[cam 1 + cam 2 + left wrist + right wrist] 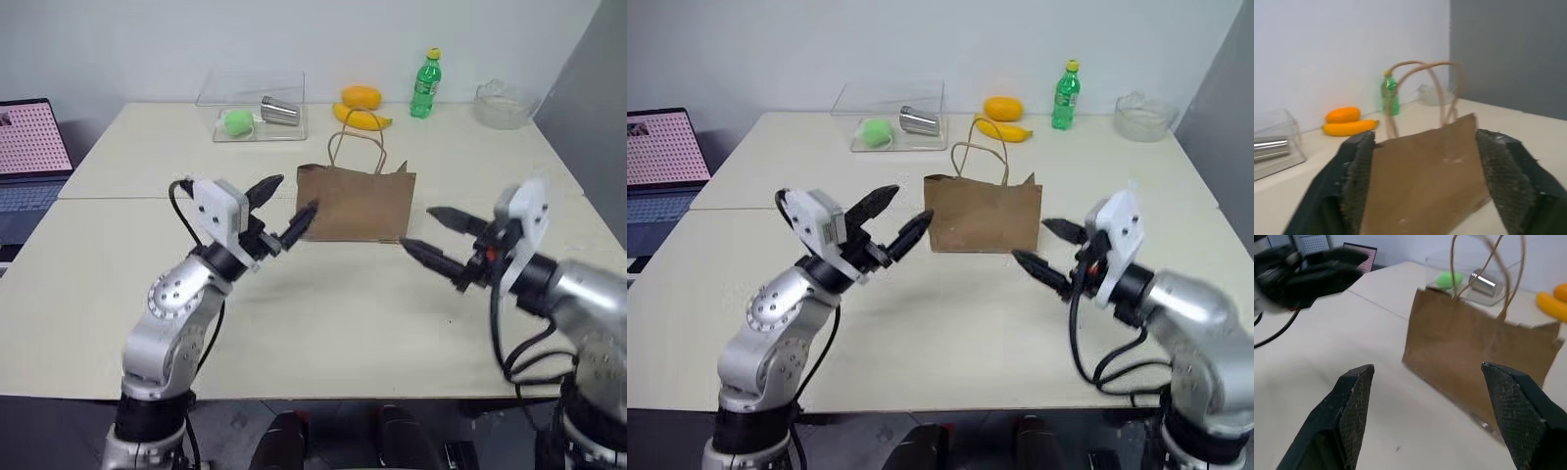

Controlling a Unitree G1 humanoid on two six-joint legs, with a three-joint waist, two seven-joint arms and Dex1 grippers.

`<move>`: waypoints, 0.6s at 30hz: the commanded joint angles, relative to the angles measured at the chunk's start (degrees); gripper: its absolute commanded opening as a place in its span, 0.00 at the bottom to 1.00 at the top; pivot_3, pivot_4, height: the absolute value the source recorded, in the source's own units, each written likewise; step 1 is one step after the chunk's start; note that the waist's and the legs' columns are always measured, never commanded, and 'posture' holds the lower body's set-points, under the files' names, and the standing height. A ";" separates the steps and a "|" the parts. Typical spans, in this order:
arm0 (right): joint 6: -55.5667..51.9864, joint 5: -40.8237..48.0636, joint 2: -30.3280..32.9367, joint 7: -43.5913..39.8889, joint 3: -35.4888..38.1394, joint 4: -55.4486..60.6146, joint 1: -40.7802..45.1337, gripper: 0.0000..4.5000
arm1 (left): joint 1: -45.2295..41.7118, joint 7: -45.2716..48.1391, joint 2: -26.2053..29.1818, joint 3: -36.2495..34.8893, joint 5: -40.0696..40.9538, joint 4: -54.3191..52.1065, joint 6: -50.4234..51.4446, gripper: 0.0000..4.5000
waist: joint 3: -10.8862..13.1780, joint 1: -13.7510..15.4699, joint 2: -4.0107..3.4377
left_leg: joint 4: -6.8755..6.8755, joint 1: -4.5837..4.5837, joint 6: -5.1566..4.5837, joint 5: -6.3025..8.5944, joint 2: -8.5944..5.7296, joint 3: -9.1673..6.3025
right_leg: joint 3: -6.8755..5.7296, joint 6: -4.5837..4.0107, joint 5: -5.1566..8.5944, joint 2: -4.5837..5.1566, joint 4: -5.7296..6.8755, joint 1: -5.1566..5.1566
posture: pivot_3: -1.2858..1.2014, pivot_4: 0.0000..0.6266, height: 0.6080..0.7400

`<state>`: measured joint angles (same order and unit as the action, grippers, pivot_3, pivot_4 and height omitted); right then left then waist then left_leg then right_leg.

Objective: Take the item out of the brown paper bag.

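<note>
bag upright on table, grippers either side, both empty

the paper bag (357, 204) stood upright mid-table, handles up. left gripper (285, 208) sat at the bag's left edge, fingers apart and clear of the paper, nothing clamped. right gripper (429, 235) was near the bag's right side, fingers wide apart, holding nothing. ketchup bottle wasn't visible; can't tell if it's inside the bag.
</note>
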<state>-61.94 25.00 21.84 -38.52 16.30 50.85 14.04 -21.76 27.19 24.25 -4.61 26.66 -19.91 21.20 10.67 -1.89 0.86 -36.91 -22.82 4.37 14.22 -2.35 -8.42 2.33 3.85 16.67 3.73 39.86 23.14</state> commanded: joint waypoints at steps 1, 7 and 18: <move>6.12 -2.05 -2.38 6.60 -3.66 5.27 -4.03 0.82 | -8.52 6.17 4.09 -1.52 0.04 9.64 -0.45 0.51 | -0.02 -0.09 0.03 | 0.00 0.01 0.00 0.00 0.02 -0.01 | -0.01 0.01 -0.01 -0.03 0.00 -0.01 | 0.52 0.24 1.00; 11.21 -4.25 -4.80 14.15 -10.00 7.39 -10.51 0.82 | -30.21 16.67 6.70 2.61 -5.63 39.66 -4.49 0.08 | -0.02 -0.02 0.08 | 0.00 0.02 0.02 -0.01 0.11 -0.07 | -0.06 -0.01 -0.02 -0.18 -0.03 -0.01 | 0.52 0.24 1.00; 15.15 -6.77 -4.94 23.43 -16.24 9.15 -14.30 0.82 | -57.28 17.47 -0.99 9.85 -24.89 93.53 -19.55 0.00 | 0.00 -0.80 0.17 | 0.13 -0.10 -0.05 0.03 0.07 -0.08 | -0.05 0.02 -0.04 -0.17 -0.34 0.04 | 0.52 0.24 1.00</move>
<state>-48.41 18.38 16.62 -16.12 0.32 53.38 -0.02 -76.07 45.05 23.14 5.78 3.14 72.16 3.64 10.67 -2.69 1.03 -36.78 -22.92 4.32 14.25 -2.28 -8.51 2.28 3.87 16.63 3.57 39.53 23.19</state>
